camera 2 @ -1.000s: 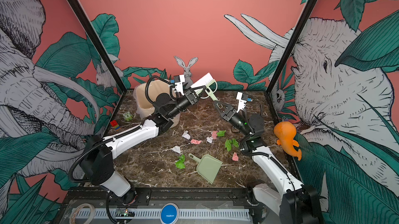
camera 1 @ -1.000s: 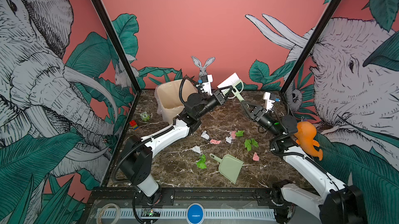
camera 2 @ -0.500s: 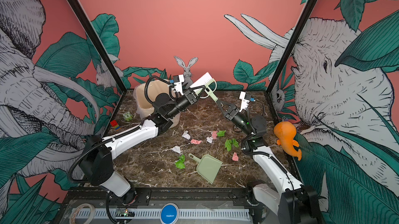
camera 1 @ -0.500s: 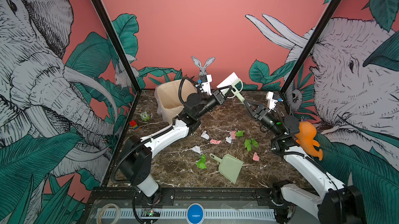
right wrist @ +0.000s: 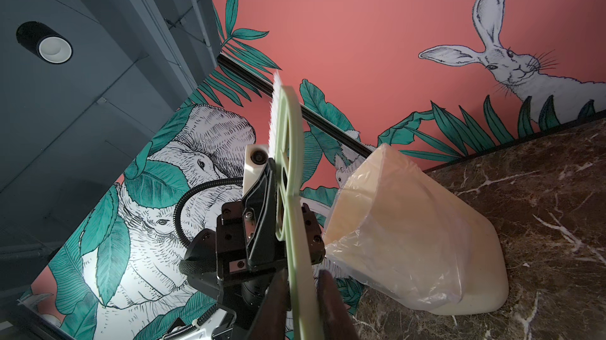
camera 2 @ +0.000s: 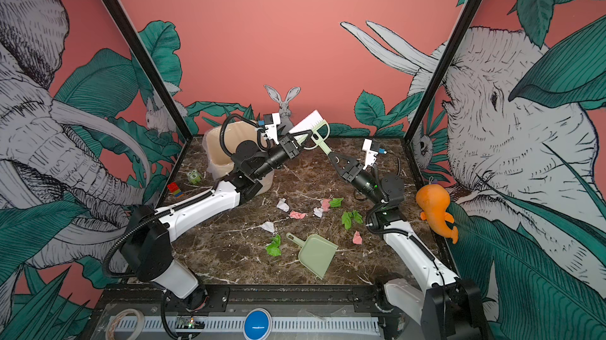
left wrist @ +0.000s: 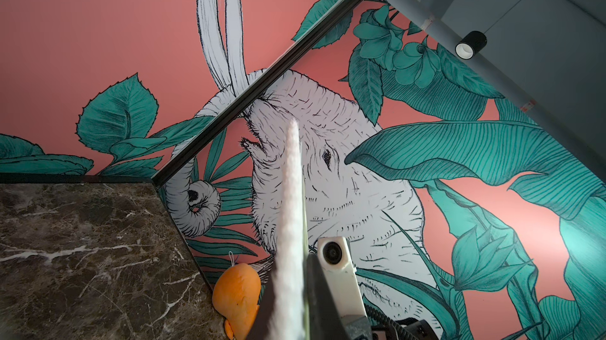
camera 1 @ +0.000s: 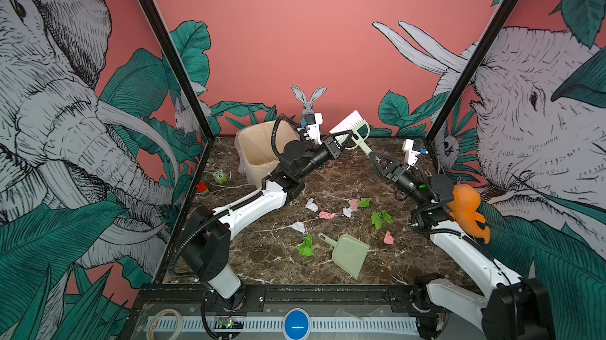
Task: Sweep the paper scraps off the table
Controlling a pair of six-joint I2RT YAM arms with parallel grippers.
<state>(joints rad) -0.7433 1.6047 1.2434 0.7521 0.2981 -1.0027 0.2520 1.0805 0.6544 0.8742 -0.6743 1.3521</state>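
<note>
**Brush** (camera 1: pixel 352 125): hangs in the air over the back of the table (camera 1: pixel 262 256), white bristles uppermost, pale green handle slanting down to the right.

**Left gripper** (camera 1: pixel 341 140): clamps tight on the brush at the base of the bristles.

**Right gripper** (camera 1: pixel 373 157): flanks the lower end of the handle, jaws narrow and close on either side. In the right wrist view, cannot be told whether both fingers (right wrist: pixel 275 299) press on it.

**Paper scraps** (camera 1: pixel 328 214): lie loose on the table between the two arms, below the brush, nearer the front and well apart from it. Green, pink and white.

**Dustpan** (camera 1: pixel 349 253): lies flat at the front edge of the scatter, untouched. One green scrap just beside its handle, one pink scrap near its right side.

**Left arm**: crosses the table's left half, in front of the bin.

**Bin** (camera 1: pixel 259 151): stands at the back left, lined with a clear plastic bag (right wrist: pixel 410 223). Only bag and beige wall visible inside.

**Owl figure** (camera 1: pixel 219 176) and **coloured block** (camera 1: pixel 203 189): sit near the left edge, apart from the scraps.

**Orange plush toy** (camera 1: pixel 465 210): hangs by the right wall.
</note>
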